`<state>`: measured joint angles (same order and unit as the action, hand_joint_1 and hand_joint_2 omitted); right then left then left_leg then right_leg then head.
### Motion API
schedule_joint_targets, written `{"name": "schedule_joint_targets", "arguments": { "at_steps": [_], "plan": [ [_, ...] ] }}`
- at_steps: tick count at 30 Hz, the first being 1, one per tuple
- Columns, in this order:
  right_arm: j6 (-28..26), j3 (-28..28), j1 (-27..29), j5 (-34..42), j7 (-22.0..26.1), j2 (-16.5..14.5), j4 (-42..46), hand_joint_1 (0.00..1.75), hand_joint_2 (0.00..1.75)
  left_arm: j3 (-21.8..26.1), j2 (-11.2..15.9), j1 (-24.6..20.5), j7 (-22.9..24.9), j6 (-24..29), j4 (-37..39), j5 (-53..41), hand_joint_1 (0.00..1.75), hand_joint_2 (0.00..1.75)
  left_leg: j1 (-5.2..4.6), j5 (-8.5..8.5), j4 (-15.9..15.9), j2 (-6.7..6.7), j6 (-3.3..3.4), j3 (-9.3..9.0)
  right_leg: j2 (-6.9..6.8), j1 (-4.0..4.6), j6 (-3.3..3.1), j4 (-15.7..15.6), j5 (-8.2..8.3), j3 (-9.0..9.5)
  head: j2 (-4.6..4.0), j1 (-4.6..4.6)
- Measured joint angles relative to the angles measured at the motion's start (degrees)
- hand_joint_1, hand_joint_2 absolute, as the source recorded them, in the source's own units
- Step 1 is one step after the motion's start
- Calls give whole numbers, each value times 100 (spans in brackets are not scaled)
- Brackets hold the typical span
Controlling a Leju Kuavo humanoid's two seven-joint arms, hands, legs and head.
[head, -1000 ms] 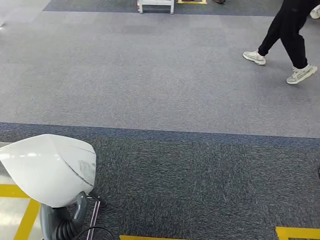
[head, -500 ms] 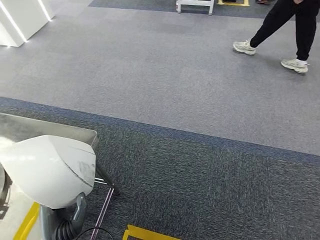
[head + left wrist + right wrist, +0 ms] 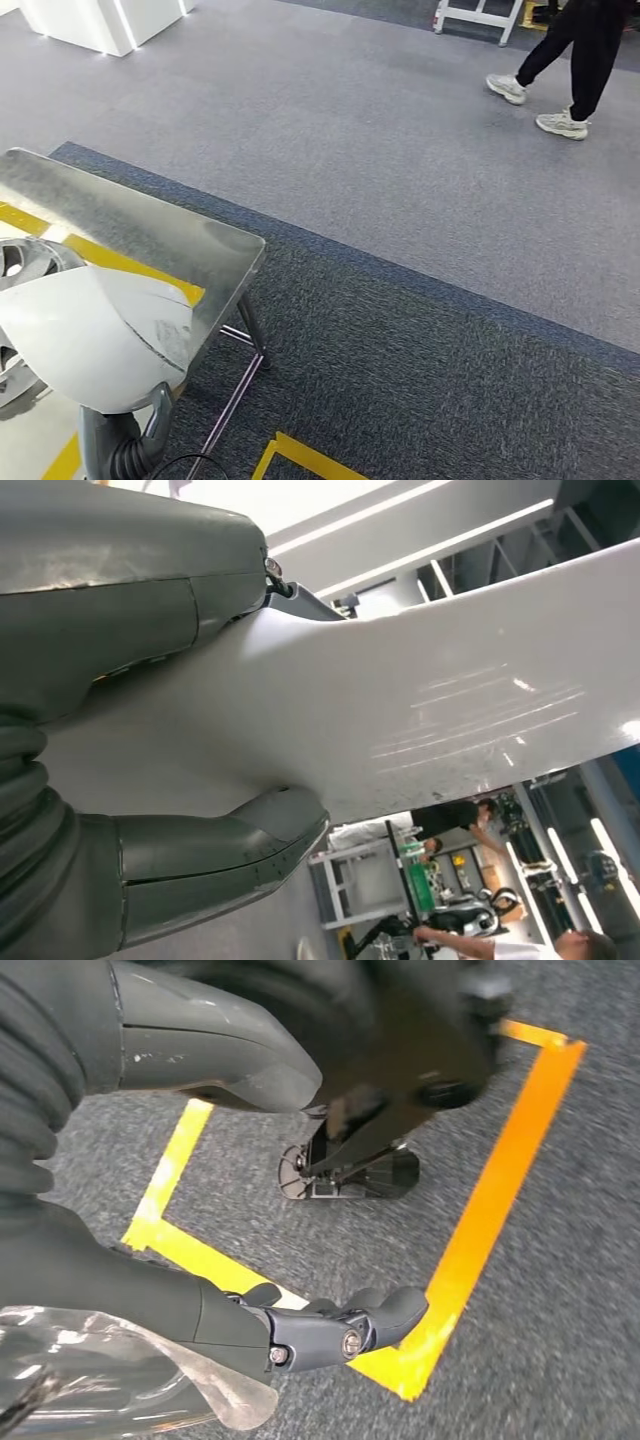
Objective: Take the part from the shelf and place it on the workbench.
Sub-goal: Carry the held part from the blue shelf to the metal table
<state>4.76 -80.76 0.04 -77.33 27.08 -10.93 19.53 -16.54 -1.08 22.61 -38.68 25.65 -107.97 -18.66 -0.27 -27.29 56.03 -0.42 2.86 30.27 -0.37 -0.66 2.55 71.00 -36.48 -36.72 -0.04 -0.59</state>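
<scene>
I see the part (image 3: 90,335), a smooth white curved shell w/ faint scratch marks, low at the left of head view, held in the left hand (image 3: 121,440) above the near corner of the table (image 3: 189,250). Left wrist view confirms the grasp: thick grey thumb (image 3: 226,860) pressed on one face of the white part (image 3: 423,700), darker fingers (image 3: 136,600) on the opposite face, so it's clamped between them. Table is bare shiny metal w/ a yellow stripe (image 3: 128,263) across it; a silver wheel hub (image 3: 26,262) lies on it, partly hidden behind the part. Right hand (image 3: 226,1210) hangs over dark carpet w/ a yellow-orange tape outline (image 3: 483,1210); fingers (image 3: 340,1330) slightly curled, apart from the thumb, grasping nothing. Clear plastic film (image 3: 113,1380) sits by the wrist cover. Farther off, a person (image 3: 581,50) in black trousers and pale sneakers walks across the grey carpet (image 3: 340,130).
</scene>
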Motion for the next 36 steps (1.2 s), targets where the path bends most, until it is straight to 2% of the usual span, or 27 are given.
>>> {"name": "schedule_joint_targets", "arguments": {
  "at_steps": [1,2,3,4,5,7,8,10,11,12,14,15,16,17,18,19,21,23,25,26,28,29,31,32,33,34,36],
  "plan": [
    [2,-7,12,-10,1,0,3,0,175,-25,7,1,0,17,-5,24,175,175,-3,13,6,-76,0,17,19,0,1,223,-50,-101,0,0],
    [3,-12,17,-25,2,0,6,0,175,-48,13,2,0,41,-14,41,175,175,-4,22,16,-158,-6,28,29,0,0,222,19,-97,0,1],
    [5,-17,17,-40,5,-1,9,0,175,-68,23,2,-1,67,-30,51,175,175,-3,26,28,-240,-14,31,52,-3,-6,-11,188,20,0,1],
    [8,-26,17,-59,8,-1,12,0,175,-86,35,2,-1,89,-54,54,175,175,0,25,45,-318,-26,34,131,-12,-13,-407,407,218,0,1],
    [9,-37,15,-75,10,-2,15,0,175,-104,50,0,-1,107,-81,54,175,175,-4,18,70,-387,-43,43,303,-29,-20,-818,566,418,0,3],
    [12,-61,17,-96,15,-12,26,0,175,-145,84,-4,0,127,-142,54,175,175,-8,10,125,-521,-102,98,579,-60,-33,-1332,686,674,0,-1],
    [13,-68,18,-100,16,-19,32,0,175,-164,100,0,0,136,-168,50,175,175,-2,20,140,-592,-142,136,627,-60,-48,-1397,664,713,0,-1],
    [13,-83,19,-111,19,-41,45,0,175,-186,136,22,-1,165,-227,22,175,175,19,41,159,-715,-215,197,475,-61,-107,-1426,683,740,0,5],
    [13,-89,15,-116,19,-53,52,0,175,-190,153,34,-1,187,-261,7,175,175,18,-1,224,-664,-246,237,390,-68,-143,-1437,696,741,0,-13],
    [13,-97,14,-121,20,-65,58,0,175,-191,171,37,-1,207,-292,-8,175,175,14,-111,391,-538,-273,317,295,-77,-171,-1451,706,744,0,-35],
    [13,-120,22,-130,23,-78,69,0,175,-193,202,29,-1,238,-335,-22,175,175,19,-486,1056,-193,-328,619,95,-61,-205,-1458,699,747,0,-81],
    [14,-133,29,-133,23,-81,71,0,175,-194,216,28,-1,245,-342,-28,175,175,31,-656,1442,-98,-350,793,-10,-50,-213,-1457,692,747,0,-86],
    [15,-144,33,-135,24,-83,72,0,175,-195,228,32,0,250,-345,-39,175,175,41,-741,1712,-55,-364,913,-108,-42,-216,-1456,684,749,0,-86],
    [15,-151,31,-139,23,-83,73,0,175,-195,238,39,0,256,-350,-52,175,175,48,-714,1781,-32,-371,936,-200,-39,-216,-1455,675,753,0,-87],
    [15,-153,26,-144,23,-85,74,0,175,-195,250,45,0,263,-358,-66,175,175,52,-577,1613,-8,-369,841,-283,-38,-211,-1455,666,763,0,-87],
    [15,-154,19,-150,24,-89,75,0,175,-195,260,47,0,272,-374,-80,175,175,50,-371,1241,52,-357,643,-357,-38,-202,-1455,654,782,0,-88],
    [15,-154,7,-161,26,-102,77,0,175,-196,277,43,-1,286,-416,-99,175,175,9,-90,457,292,-296,235,-482,-22,-163,-1453,623,820,0,-85],
    [15,-154,-1,-168,28,-112,81,0,175,-196,286,43,-1,301,-454,-103,175,175,-38,-56,168,404,-223,109,-583,-2,-106,-1451,597,842,0,-81],
    [15,-155,-16,-180,30,-123,84,0,175,-196,295,65,-1,322,-487,-103,175,175,-33,-39,150,282,-162,128,-671,-1,-43,-1460,573,858,0,-82],
    [15,-156,-26,-186,32,-128,85,0,175,-196,299,77,-1,341,-506,-108,175,175,-17,-23,125,225,-130,119,-613,-7,-10,-1425,528,850,0,-73],
    [18,-160,-40,-191,37,-136,86,0,175,-195,303,81,-1,419,-541,-133,175,175,20,16,74,110,-70,98,-322,-20,33,-1048,285,675,0,-34],
    [19,-166,-37,-191,38,-137,86,0,175,-192,303,79,-1,472,-549,-158,175,175,18,22,72,53,-55,105,-145,-23,41,-680,105,503,0,-11],
    [20,-186,-14,-190,36,-141,86,0,175,-184,299,87,-1,589,-552,-208,175,175,9,26,76,-86,-41,118,-3,-23,43,52,-146,114,0,4],
    [20,-196,-2,-190,35,-143,88,0,175,-172,294,95,-1,639,-557,-225,175,175,3,26,77,-163,-39,116,17,-21,39,190,-118,15,0,4],
    [20,-203,5,-187,34,-145,91,0,175,-153,285,102,-1,695,-566,-235,175,175,0,25,80,-243,-40,108,32,-21,33,92,28,28,0,4],
    [13,-210,6,-172,33,-155,95,0,175,-121,271,107,-1,755,-581,-244,175,175,1,22,83,-322,-45,97,67,-24,24,-220,258,147,0,4],
    [-99,-250,-6,-109,18,-227,122,0,175,-5,214,119,2,915,-626,-247,175,175,2,8,113,-462,-79,98,324,-50,0,-1004,613,480,0,3]
  ]
}}
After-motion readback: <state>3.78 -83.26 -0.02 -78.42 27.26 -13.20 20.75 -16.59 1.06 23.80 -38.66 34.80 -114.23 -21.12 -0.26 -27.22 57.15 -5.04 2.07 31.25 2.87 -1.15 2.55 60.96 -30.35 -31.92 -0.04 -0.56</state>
